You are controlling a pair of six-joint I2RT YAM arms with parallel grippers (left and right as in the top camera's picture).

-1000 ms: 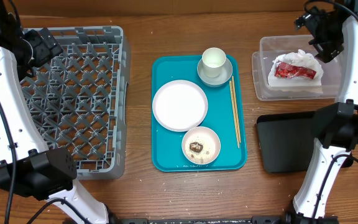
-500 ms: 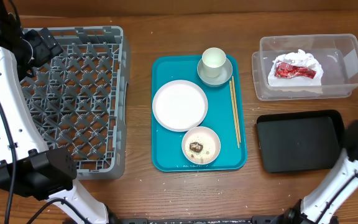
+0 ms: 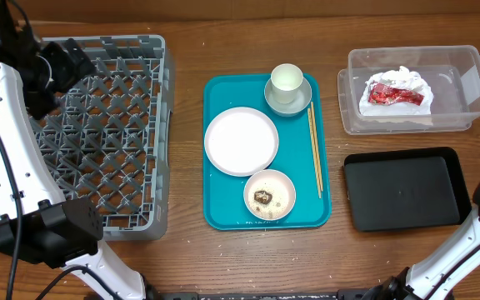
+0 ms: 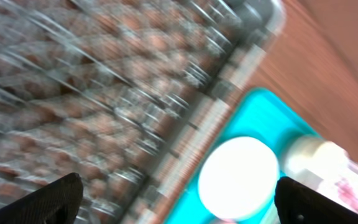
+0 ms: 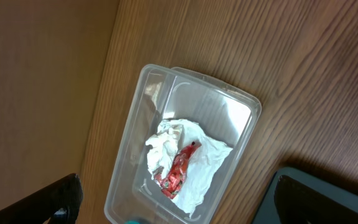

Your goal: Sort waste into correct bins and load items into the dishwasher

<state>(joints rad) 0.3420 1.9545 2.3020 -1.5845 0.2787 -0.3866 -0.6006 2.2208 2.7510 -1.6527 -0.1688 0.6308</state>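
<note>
Wooden table [image 3: 182,250]; napkin [image 3: 388,108] inside clear tub [image 3: 473,79]

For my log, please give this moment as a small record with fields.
waste: crumpled white napkin with red wrapper, in clear plastic tub
other bin: shallow black rectangular tray, empty
dishes: small white cup on white saucer, large white round plate, small pale dish with brown bits, wooden chopsticks; all on teal tray
rack: large grey plastic dish rack, no dishes seen
grippers: left gripper open; right gripper open
</note>
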